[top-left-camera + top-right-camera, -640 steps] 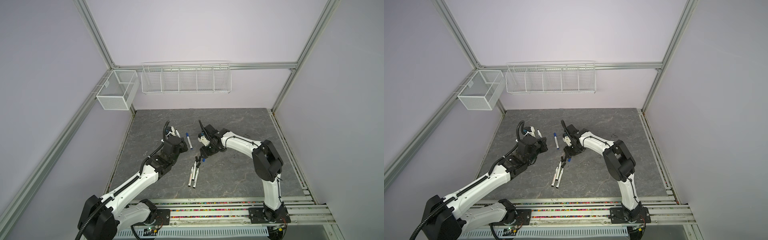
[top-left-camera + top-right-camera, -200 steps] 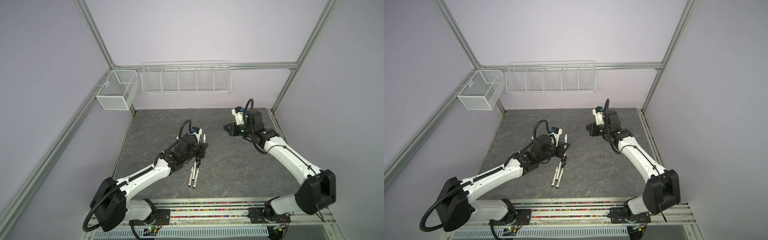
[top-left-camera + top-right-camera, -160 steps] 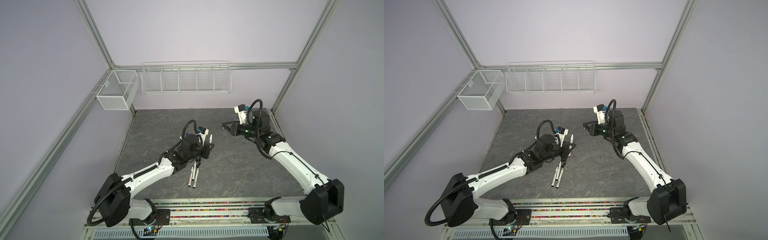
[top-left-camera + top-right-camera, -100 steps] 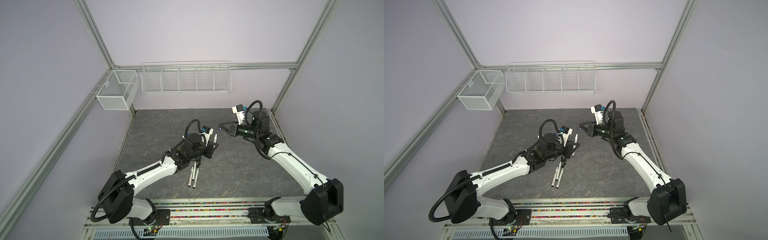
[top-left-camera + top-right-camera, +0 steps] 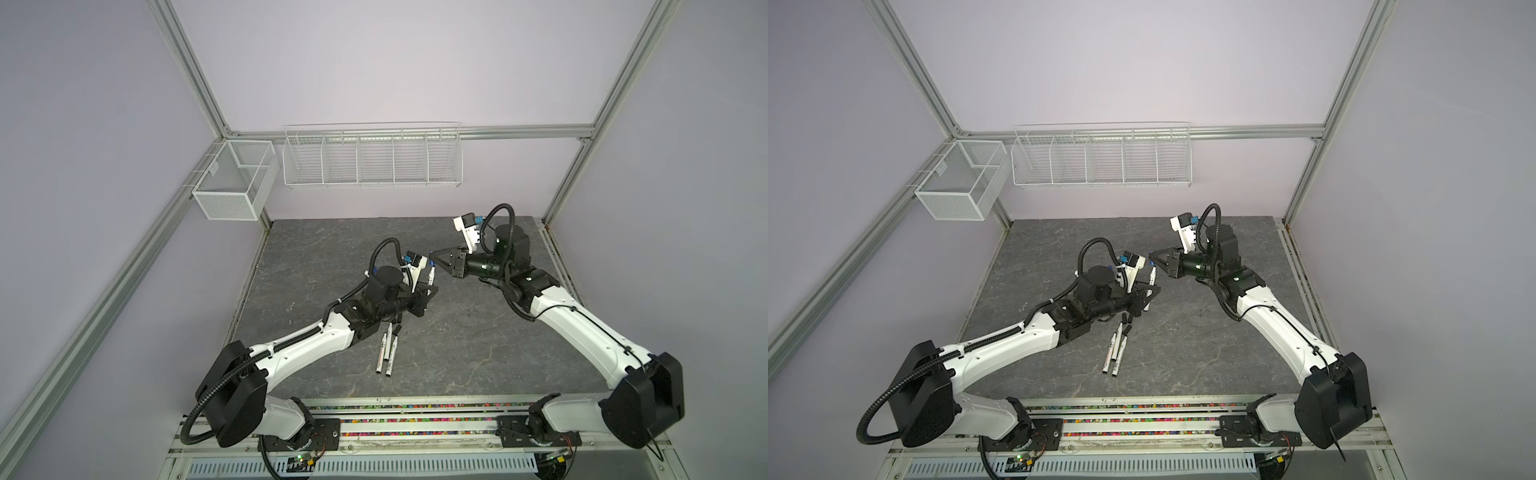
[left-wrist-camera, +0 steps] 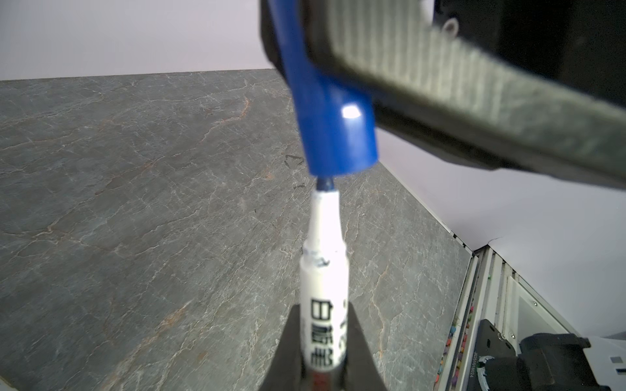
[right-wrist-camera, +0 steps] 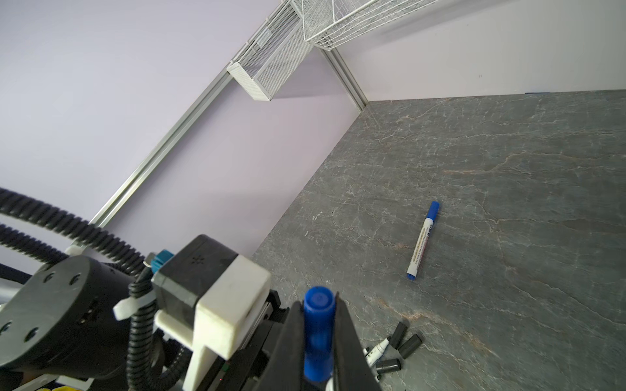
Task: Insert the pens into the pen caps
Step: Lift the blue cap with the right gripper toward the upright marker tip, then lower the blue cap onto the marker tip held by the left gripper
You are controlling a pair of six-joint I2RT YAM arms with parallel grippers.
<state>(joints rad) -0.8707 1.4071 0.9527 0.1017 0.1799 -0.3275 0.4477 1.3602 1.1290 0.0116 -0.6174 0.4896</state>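
Meeting blue cap [image 6: 335, 135], pen [image 6: 324, 284] (printed 白板)

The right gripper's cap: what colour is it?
Blue cap, clearest in the right wrist view.

Slim white marker pens [image 7: 421, 243]: five. Stubby blue plastic caps [image 7: 317, 335]: two. Stubby black plastic caps [image 7: 410, 345]: three. White wire baskets [image 5: 226, 203]: two.

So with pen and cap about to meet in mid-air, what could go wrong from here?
The blue cap looks angled to the pen, nib near one edge of its mouth: it may catch on the rim. The left gripper holds the barrel well back from the tip, so a push could pivot or slide it.
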